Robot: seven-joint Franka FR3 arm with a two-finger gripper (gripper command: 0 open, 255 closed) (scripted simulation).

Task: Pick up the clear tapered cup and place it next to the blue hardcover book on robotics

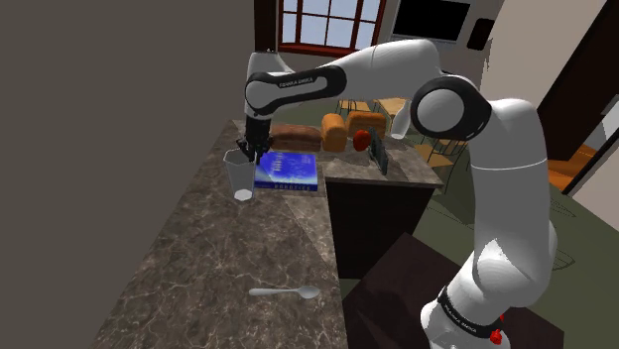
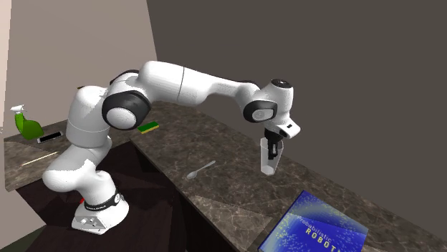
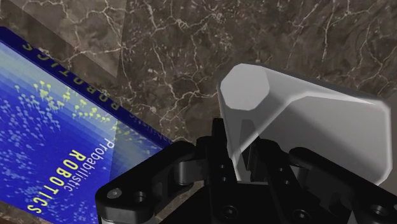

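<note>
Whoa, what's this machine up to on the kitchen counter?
A white robot arm has its black hand clamped on the rim of a clear tapered cup, upright right beside the blue robotics book on the dark stone counter. Whether the cup touches the counter is unclear. A spoon lies nearer the arm's base.

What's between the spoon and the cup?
Nothing: only bare marbled counter lies between the spoon and the cup, plain in the shoulder view.
</note>
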